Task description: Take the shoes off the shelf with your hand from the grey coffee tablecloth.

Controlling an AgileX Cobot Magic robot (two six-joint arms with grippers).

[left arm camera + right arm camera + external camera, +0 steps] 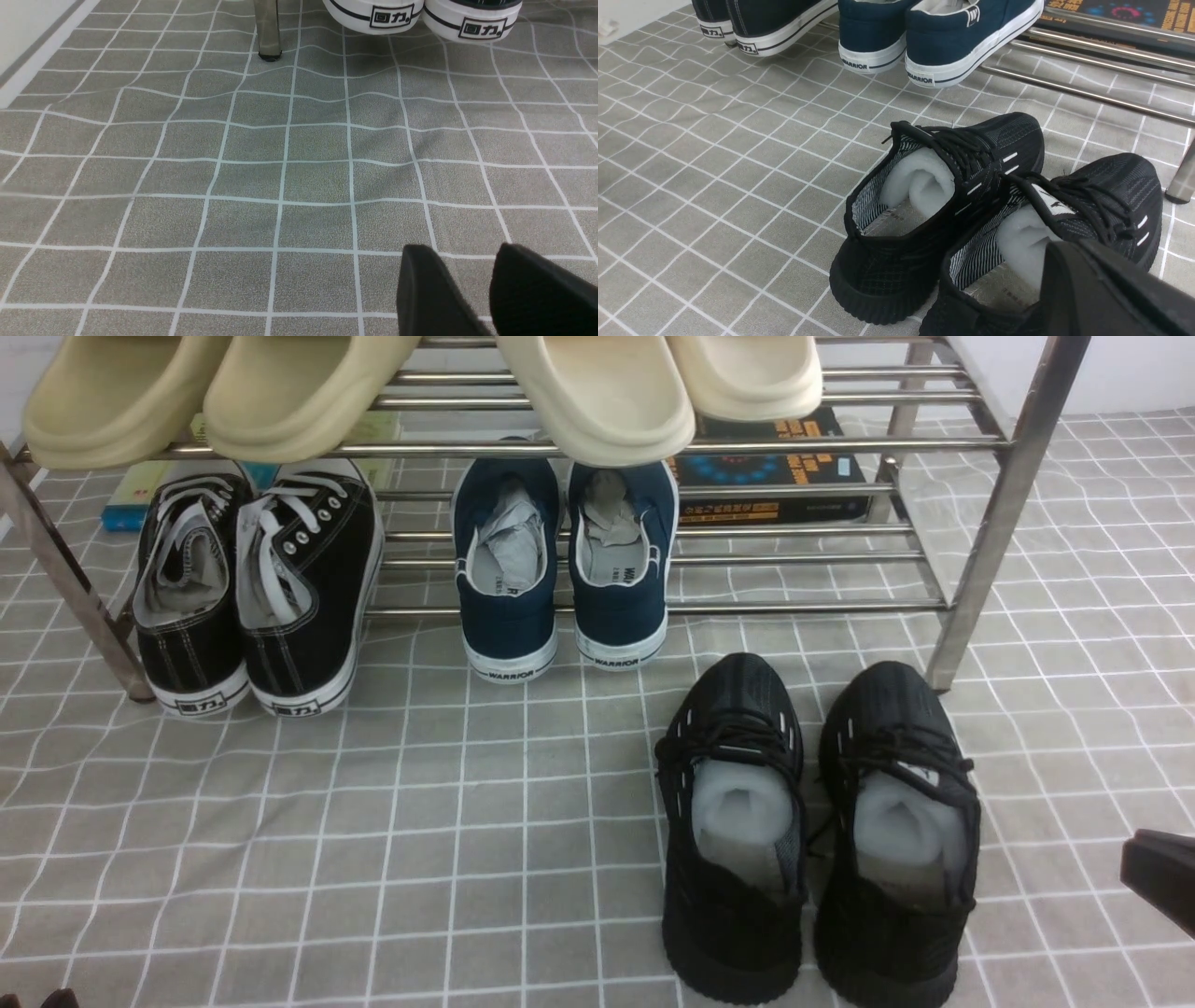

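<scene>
Grey coffee tablecloth (373,859) covers the surface; shelf (980,523) stands on it; the shoes (812,821) sit side by side on the cloth just before it, off the bars. Removal judged done; next, withdrawal. Left hand (472,294) fingers parted, empty; right hand (1162,877): fingers shut.

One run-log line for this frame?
black knit sneakers: both on grey grid tablecloth, off steel shoe rack | right end effector: beside them, holding nothing | left end effector: idle

Beige slides (597,392), canvas sneakers (252,588), navy sneakers (565,560), book (770,467).
</scene>
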